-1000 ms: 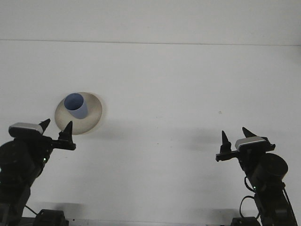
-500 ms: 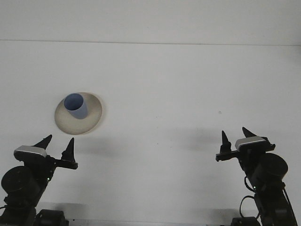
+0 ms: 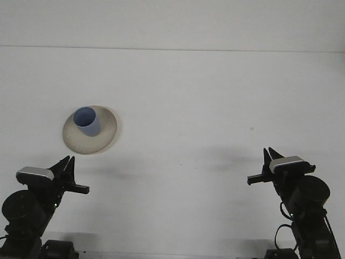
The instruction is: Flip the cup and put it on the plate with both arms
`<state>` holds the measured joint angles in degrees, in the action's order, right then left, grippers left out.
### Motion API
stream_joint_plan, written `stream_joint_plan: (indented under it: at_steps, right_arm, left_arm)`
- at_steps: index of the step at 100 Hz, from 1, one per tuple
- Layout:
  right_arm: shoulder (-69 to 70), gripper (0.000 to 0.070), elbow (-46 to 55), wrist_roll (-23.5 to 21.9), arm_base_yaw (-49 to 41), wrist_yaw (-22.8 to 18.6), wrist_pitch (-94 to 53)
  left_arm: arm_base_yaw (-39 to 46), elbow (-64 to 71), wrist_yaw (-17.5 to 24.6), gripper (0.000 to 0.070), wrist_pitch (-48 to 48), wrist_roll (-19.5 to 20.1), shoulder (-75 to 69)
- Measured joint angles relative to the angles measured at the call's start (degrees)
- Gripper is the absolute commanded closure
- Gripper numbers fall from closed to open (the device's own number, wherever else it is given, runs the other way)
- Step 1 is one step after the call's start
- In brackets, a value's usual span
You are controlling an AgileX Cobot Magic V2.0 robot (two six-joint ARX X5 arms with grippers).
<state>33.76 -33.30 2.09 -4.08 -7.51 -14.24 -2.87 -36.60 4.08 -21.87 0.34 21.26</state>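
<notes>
A blue cup [image 3: 87, 120] stands upright, mouth up, on a beige plate [image 3: 105, 135] at the left of the white table. My left gripper [image 3: 68, 163] sits low at the front left, below the plate and apart from it, its fingers together and holding nothing. At the front right, far from the cup, my right gripper [image 3: 269, 154] also has its fingers together and is empty.
The white table [image 3: 194, 108] stretches back to a pale wall. A small dark speck [image 3: 251, 128] marks the surface right of centre. Both arm bases fill the bottom corners.
Both grippers have gone from open to shut. The left arm had drawn back and down from the plate's edge before that; the right arm has stayed in place.
</notes>
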Motion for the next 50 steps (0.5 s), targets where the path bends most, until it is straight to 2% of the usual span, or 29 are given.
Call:
stream_joint_plan:
  at_steps: [50]
  right_arm:
    - [0.00,0.0700,0.00,0.00,0.00,0.00,0.35]
  left_arm:
    - [0.00,0.00,0.00,0.0689,0.39,0.02,0.00]
